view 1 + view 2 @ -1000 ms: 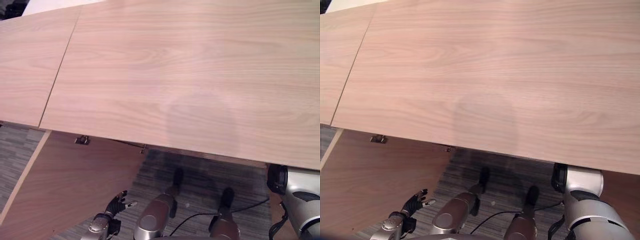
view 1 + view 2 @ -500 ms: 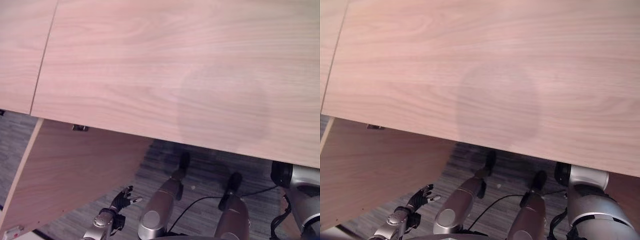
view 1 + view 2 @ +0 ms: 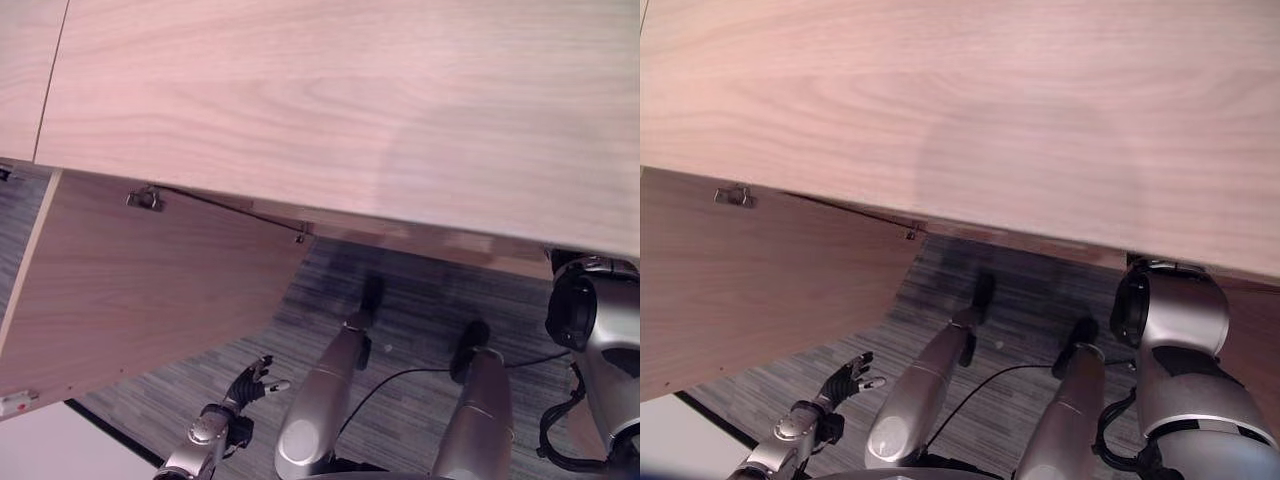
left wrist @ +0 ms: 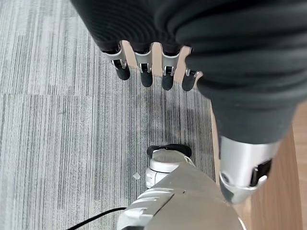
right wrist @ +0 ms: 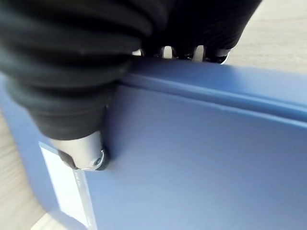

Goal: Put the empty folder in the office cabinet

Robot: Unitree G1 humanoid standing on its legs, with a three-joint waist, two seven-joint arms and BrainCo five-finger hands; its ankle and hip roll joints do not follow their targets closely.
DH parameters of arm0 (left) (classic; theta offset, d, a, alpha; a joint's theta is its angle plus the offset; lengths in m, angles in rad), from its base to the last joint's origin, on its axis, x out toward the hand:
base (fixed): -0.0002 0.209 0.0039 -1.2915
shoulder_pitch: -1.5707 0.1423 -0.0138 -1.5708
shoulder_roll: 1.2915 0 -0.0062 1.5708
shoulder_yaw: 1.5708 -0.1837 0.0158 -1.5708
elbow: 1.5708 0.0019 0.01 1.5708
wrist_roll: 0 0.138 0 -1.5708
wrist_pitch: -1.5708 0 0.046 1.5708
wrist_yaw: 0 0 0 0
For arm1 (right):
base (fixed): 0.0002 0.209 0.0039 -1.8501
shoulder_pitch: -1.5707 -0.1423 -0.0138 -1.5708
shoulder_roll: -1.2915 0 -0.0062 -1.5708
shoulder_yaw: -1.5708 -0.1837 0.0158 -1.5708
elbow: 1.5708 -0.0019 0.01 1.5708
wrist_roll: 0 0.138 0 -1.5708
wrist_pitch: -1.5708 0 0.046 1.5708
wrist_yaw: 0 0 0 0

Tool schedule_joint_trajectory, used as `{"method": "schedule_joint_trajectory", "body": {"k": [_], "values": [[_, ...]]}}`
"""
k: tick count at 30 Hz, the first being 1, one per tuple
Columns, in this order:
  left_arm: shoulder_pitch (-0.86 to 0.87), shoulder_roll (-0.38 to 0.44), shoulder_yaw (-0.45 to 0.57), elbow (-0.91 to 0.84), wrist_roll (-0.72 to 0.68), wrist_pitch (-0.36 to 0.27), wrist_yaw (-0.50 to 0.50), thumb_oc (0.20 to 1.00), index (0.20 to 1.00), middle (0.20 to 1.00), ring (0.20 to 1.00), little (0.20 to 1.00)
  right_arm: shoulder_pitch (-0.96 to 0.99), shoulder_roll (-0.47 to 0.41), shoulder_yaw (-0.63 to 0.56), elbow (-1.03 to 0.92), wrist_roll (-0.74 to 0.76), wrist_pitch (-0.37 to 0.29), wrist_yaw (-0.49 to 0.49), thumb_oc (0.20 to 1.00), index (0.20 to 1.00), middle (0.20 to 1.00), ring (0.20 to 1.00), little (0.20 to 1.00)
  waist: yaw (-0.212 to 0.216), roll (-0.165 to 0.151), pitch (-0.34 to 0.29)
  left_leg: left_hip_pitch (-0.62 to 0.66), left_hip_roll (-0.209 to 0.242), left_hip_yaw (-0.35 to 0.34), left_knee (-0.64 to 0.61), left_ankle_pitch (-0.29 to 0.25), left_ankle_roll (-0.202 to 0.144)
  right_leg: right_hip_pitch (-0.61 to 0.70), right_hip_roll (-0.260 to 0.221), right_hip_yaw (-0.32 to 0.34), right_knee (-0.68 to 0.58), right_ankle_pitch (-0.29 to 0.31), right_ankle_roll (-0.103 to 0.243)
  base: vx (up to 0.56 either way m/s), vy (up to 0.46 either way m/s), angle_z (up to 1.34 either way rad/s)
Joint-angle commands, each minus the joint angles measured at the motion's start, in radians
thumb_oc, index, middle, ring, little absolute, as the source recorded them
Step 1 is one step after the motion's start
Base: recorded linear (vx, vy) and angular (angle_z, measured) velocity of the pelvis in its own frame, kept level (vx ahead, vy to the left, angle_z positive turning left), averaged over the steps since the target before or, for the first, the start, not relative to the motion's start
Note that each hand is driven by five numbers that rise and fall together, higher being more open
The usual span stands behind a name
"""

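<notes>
The blue folder (image 5: 201, 158) with a white spine label (image 5: 62, 191) is in my right hand (image 5: 76, 143); the thumb presses its face and the fingers (image 5: 165, 51) hook over its top edge, with light wood behind it. In the eye views my right arm goes in under the front edge of the cabinet's wooden top (image 3: 330, 100), which hides hand and folder there. My left hand (image 3: 250, 382) hangs low at my side, open and empty, its fingers (image 4: 144, 72) straight over the grey carpet.
The cabinet's left door (image 3: 140, 280) stands open, swung out toward me on the left, with a hinge (image 3: 145, 198) at its top. Grey striped carpet (image 3: 420, 300) lies in front of the cabinet. A white floor strip (image 3: 60, 450) shows at lower left.
The whole picture has slid upward, so the camera has tilted down: more carpet and open door show. My left hand stays low and open.
</notes>
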Motion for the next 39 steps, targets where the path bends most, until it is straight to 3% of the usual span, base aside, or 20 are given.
{"method": "schedule_joint_trajectory", "body": {"k": [1, 12, 28, 39], "values": [[-0.012, 0.064, -0.019, 0.034, -0.017, -0.016, 0.015, 1.0, 1.0, 1.0, 1.0, 1.0, 0.026, -0.085, 0.067, -0.017, -0.051, 0.009, 0.047, 0.2, 0.2, 0.2, 0.2, 0.2, 0.026, 0.0, -0.023, 0.008, 0.052, -0.028, 0.281, -0.288, -0.025, 0.062, -0.013, 0.044, 0.065, -0.104, 0.066, 0.0, 0.0, 0.0], [-0.018, 0.08, -0.027, 0.019, -0.025, -0.018, 0.034, 1.0, 1.0, 1.0, 1.0, 1.0, -0.009, -0.076, 0.086, -0.01, -0.033, 0.0, 0.037, 0.2, 0.2, 0.2, 0.2, 0.2, 0.017, -0.011, -0.011, -0.031, 0.046, -0.024, 0.346, -0.323, -0.011, 0.023, -0.009, 0.065, 0.126, -0.135, 0.052, 0.0, -0.001, 0.01], [-0.026, 0.094, -0.034, 0.008, -0.025, -0.024, 0.043, 1.0, 1.0, 1.0, 1.0, 1.0, -0.056, -0.081, 0.119, 0.011, -0.042, 0.015, 0.024, 0.2, 0.2, 0.2, 0.2, 0.2, 0.022, -0.019, -0.011, -0.053, 0.039, -0.019, 0.354, -0.325, -0.006, 0.009, -0.004, 0.068, 0.131, -0.139, 0.048, 0.0, 0.0, 0.0], [-0.04, 0.097, -0.057, -0.006, -0.02, -0.035, 0.074, 1.0, 1.0, 1.0, 1.0, 1.0, -0.078, -0.044, 0.121, 0.073, -0.061, 0.026, -0.049, 0.2, 0.2, 0.2, 0.2, 0.2, 0.014, -0.026, -0.002, -0.066, 0.039, -0.012, 0.367, -0.33, -0.004, -0.004, 0.004, 0.075, 0.137, -0.141, 0.043, -0.01, 0.001, 0.0]]}}
